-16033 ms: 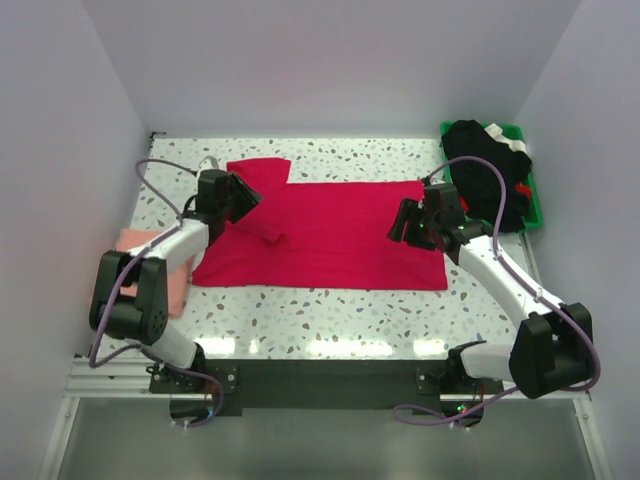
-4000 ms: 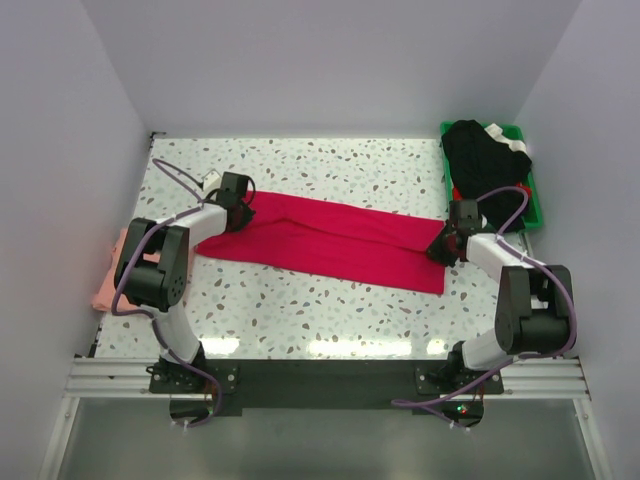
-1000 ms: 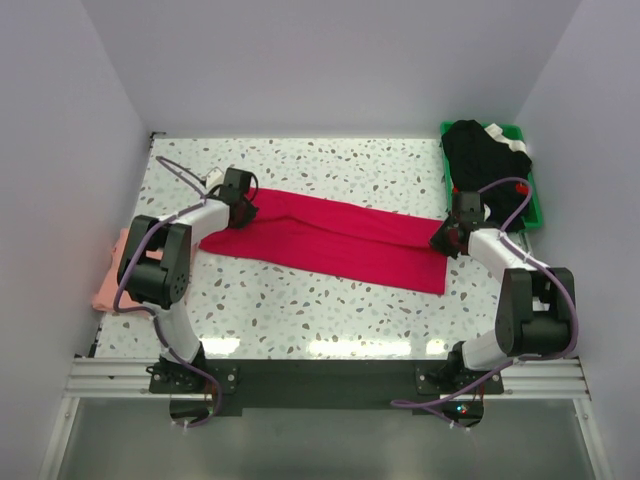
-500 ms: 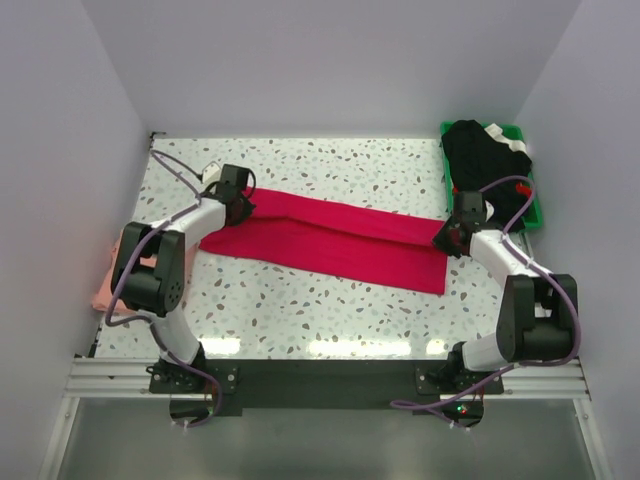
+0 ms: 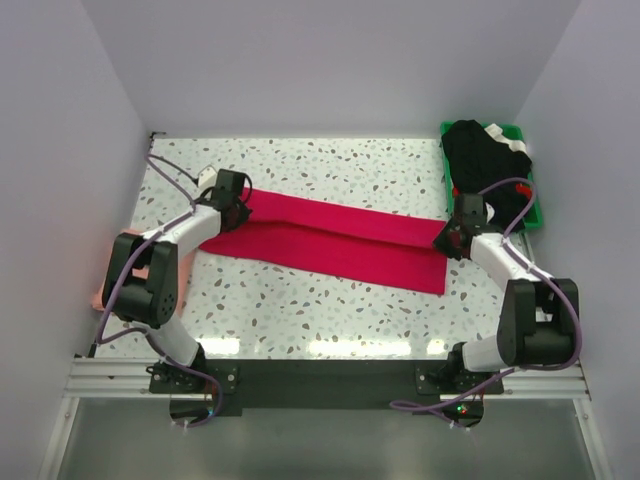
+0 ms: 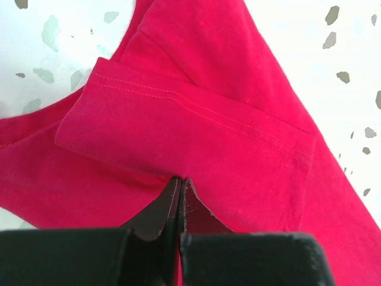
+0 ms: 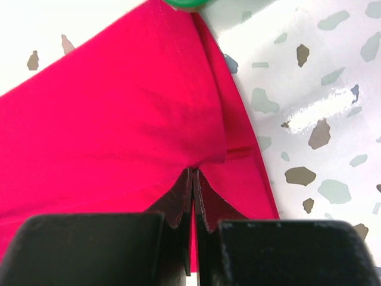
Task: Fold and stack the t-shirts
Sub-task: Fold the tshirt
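Nearest, at the table's [image 5: 300, 320] left edge, the salmon-pink t-shirt [image 5: 97, 298] lies mostly hidden behind the left arm. Beyond it the crimson-red t-shirt [image 5: 335, 240] lies flat on the speckled tabletop, folded lengthwise into a long band slanting from far left to nearer right. The left gripper [image 6: 178, 182] sits at the band's left end, its fingers clenched together on a pinch of red cloth beside a folded sleeve hem. The right gripper [image 7: 192, 173] is pinched tight on the cloth at the right end. In the far right corner stands a green bin [image 5: 536, 205] holding dark clothes [image 5: 485, 160].
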### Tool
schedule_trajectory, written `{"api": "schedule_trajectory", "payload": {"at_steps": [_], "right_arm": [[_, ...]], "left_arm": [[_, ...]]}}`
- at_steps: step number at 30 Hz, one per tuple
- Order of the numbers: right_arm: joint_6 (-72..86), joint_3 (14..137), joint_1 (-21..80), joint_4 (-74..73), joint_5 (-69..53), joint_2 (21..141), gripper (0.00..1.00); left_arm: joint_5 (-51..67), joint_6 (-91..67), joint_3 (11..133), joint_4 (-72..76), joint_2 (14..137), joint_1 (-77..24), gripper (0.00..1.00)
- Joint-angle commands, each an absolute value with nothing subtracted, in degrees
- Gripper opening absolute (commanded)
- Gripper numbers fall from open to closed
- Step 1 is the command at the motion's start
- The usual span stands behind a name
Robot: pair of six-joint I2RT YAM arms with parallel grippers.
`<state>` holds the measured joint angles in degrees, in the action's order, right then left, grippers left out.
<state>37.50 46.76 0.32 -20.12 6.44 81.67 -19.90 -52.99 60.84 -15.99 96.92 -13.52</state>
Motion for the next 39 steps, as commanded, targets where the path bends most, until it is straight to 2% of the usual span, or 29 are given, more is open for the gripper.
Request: {"api": "schedule_trajectory", "payload": {"at_steps": [1,5,8,9,10,12,13,16,17,19,24,30,39], "right_arm": [[37.09,44.66,0.17,-19.60,6.77,79.81,0.00],[37.35,42.81,0.17,-18.55,5.54,79.10,0.00],[37.27,41.93,0.18,-18.46,4.84,78.84,0.11],[37.18,41.92,0.18,-18.63,4.49,78.40,0.21],[37.00,42.10,0.09,-18.89,4.13,78.14,0.25],[36.48,42.89,0.17,-19.51,2.82,76.39,0.35],[35.95,43.41,0.09,-20.03,2.73,75.86,0.39],[33.67,46.31,0.18,-22.05,1.41,75.15,0.46],[32.88,46.93,0.18,-22.32,1.41,75.15,0.48],[32.00,48.51,1.22,-22.24,2.10,76.11,0.52],[30.32,55.79,9.03,-25.22,8.25,82.61,0.52],[29.45,58.97,10.63,-25.05,13.35,91.66,0.52],[31.38,52.75,10.90,-21.36,10.39,95.36,0.51]], "left_arm": [[-22.59,-52.29,59.50,-16.00,94.13,-13.10,0.00],[-22.59,-52.47,58.54,-15.82,93.69,-13.01,0.00],[-21.71,-52.56,58.45,-15.91,94.30,-13.01,0.00],[-21.19,-52.47,58.36,-15.91,94.31,-13.01,0.01],[-21.01,-52.56,58.19,-15.73,94.05,-13.01,0.16],[-20.31,-52.30,57.05,-14.33,92.99,-13.01,0.27],[-20.22,-52.21,56.69,-14.07,91.60,-12.92,0.36],[-20.21,-52.03,56.34,-13.45,89.04,-12.92,0.51],[-20.21,-52.03,56.69,-13.71,88.69,-12.92,0.52],[-19.95,-51.94,57.21,-13.71,88.51,-12.92,0.52],[-18.99,-52.21,61.34,-14.76,94.29,-13.01,0.47],[-18.46,-53.09,65.30,-14.76,101.50,-13.01,0.41],[-18.10,-53.18,71.71,-15.12,111.52,-13.01,0.36]]}}
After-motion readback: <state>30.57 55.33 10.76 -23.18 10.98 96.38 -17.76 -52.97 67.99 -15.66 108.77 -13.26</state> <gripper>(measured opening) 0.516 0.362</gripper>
